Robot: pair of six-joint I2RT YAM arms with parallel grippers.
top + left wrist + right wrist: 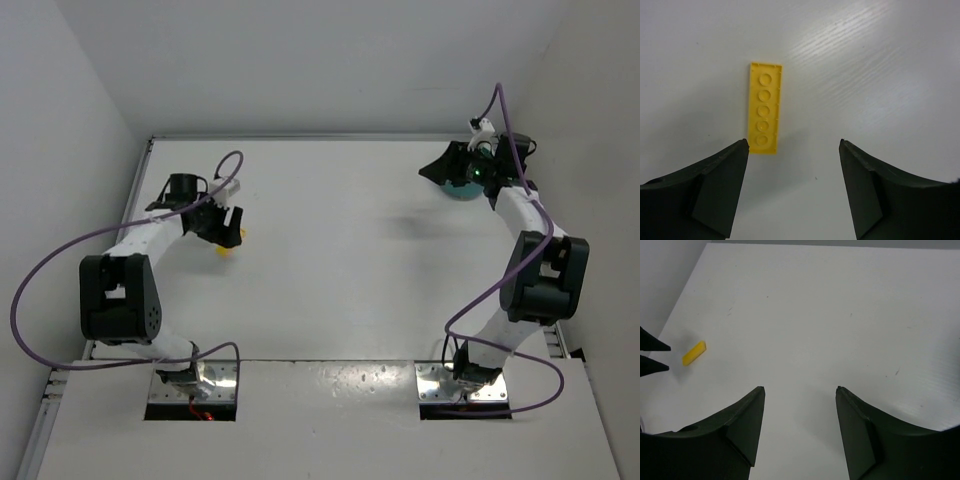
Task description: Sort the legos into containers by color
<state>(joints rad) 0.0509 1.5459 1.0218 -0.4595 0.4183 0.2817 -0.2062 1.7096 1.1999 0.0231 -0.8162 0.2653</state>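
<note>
- Camera above: left arm bent at the elbow, left gripper low near the table's left edge, just beside the yellow lego. Right arm reaches to the far right corner, right gripper over what seems the teal tub, mostly hidden.
- Left wrist: jaws spread, empty. The lego lies flat at the left fingertip, with bare surface to its right.
- Right wrist: jaws apart, holding nothing, with open tabletop ahead.
</note>
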